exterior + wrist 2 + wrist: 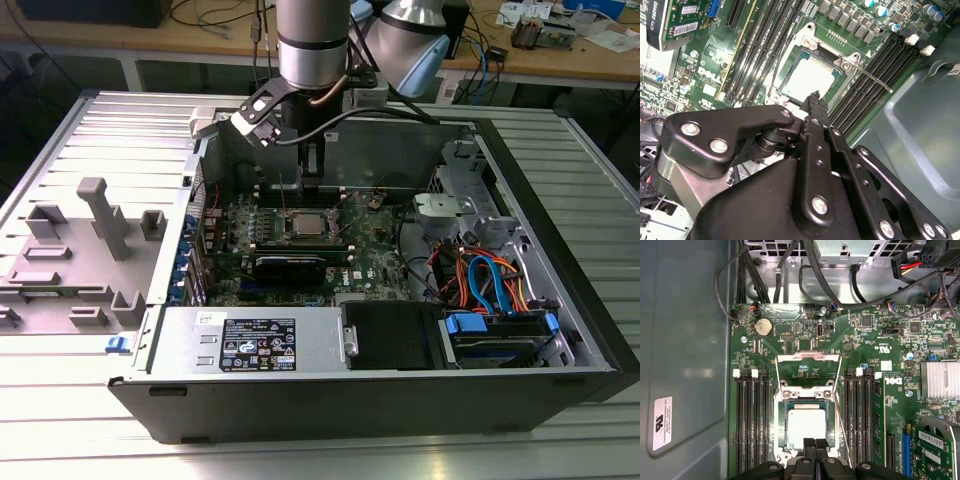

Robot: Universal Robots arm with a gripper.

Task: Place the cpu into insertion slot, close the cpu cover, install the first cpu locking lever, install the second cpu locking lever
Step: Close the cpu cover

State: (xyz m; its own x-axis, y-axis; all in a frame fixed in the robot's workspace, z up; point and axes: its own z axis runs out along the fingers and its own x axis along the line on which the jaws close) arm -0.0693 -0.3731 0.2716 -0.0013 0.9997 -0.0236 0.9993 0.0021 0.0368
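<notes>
Now small flat silvery-grey square cpu (806,424) sits in the silver-rimmed square insertion slot (778,426), thin silvery frame-shaped cpu cover (807,357) flipped open, black pincer (814,442) closed, empty, over slot edge

1. A ribbed, pale grey metal table (90,430) spreads across the foreground, evenly lit.
2. A grey moulded fixture (95,215) stands on it at the exterior view's left.
3. Behind runs a wooden workbench (120,40) strewn with cables (215,15); the space beneath is dark, possibly floor.
</notes>
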